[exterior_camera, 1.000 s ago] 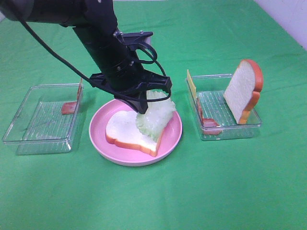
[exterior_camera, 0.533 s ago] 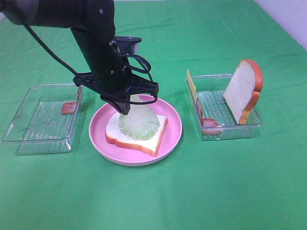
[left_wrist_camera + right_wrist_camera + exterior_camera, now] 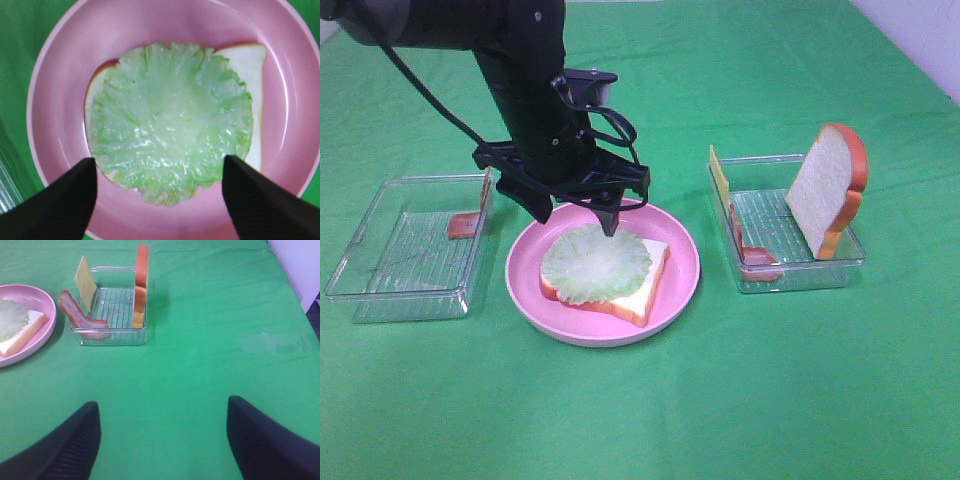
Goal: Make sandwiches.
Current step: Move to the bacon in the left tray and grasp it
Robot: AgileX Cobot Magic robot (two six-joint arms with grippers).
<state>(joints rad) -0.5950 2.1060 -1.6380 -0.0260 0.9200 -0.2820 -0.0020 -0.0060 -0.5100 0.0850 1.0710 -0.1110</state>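
The sandwich being built is a white bread slice (image 3: 632,292) flat on the pink plate (image 3: 676,296), with a pale green lettuce leaf (image 3: 596,265) spread over it. My left gripper (image 3: 574,216) hovers just above the leaf, open and holding nothing. The left wrist view looks straight down on the lettuce (image 3: 170,120) and bread (image 3: 250,65), and the left gripper (image 3: 159,161) stands wide there. A second bread slice (image 3: 828,190) stands upright in the right tray (image 3: 800,278) beside yellow cheese (image 3: 719,175) and bacon (image 3: 756,256). My right gripper (image 3: 162,402) is open over bare cloth.
A clear tray (image 3: 380,285) at the left holds a bacon piece (image 3: 466,224). The right wrist view shows the right tray (image 3: 112,338) with bread (image 3: 142,285), cheese (image 3: 86,282), bacon (image 3: 80,315) and the plate's edge (image 3: 35,347). Green cloth covers the table.
My left gripper carried the lettuce to the left onto the bread, opened and let it go. The leaf now lies flat. The gripper is still at about the same height.
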